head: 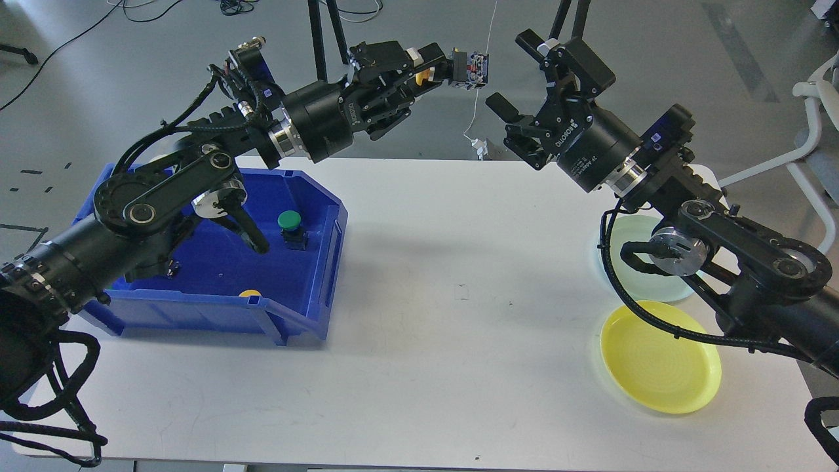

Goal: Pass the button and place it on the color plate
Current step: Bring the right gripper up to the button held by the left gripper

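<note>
My left gripper (432,65) is shut on a yellow button (467,65); its yellow cap shows between the fingers and its black contact block sticks out to the right. It is held high above the table's far edge. My right gripper (518,78) is open and empty, a little to the right of the button, facing it. A yellow plate (661,356) lies at the table's front right. A pale green plate (662,286) lies behind it, partly hidden by my right arm.
A blue bin (308,288) stands on the left of the white table (452,314). In it are a green button (289,226) and another yellow button (248,294) near the front wall. Black stand legs (321,39) rise behind the table.
</note>
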Tool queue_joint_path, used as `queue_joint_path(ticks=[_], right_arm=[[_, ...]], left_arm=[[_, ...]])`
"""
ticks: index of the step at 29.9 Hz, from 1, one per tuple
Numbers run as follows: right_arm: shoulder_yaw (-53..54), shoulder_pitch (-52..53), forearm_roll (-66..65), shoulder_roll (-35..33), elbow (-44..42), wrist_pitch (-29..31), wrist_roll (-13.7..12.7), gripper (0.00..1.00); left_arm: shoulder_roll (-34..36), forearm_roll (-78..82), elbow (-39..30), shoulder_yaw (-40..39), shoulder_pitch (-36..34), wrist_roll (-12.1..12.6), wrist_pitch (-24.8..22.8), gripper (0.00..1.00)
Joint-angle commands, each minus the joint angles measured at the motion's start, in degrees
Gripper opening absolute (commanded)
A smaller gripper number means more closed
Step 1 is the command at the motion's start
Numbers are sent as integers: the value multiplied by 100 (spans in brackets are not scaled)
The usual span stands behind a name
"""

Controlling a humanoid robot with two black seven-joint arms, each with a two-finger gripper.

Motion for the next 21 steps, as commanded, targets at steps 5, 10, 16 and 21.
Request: queue_joint_path(ticks=[5, 10, 16, 21], right_arm=[[-216, 302, 1, 394, -324, 3, 0, 98], [-251, 460, 1, 447, -482, -6, -9, 97], [-251, 531, 36, 631, -517, -155, 0, 92], [-321, 522, 28, 605, -508, -164, 0, 85]], left_arm=[[4, -39, 8, -2, -1, 0, 0, 7], [13, -48, 8, -2, -1, 0, 0, 7], [21, -57, 17, -2, -1, 0, 0, 7], [21, -65, 43, -19, -1, 0, 0, 7]])
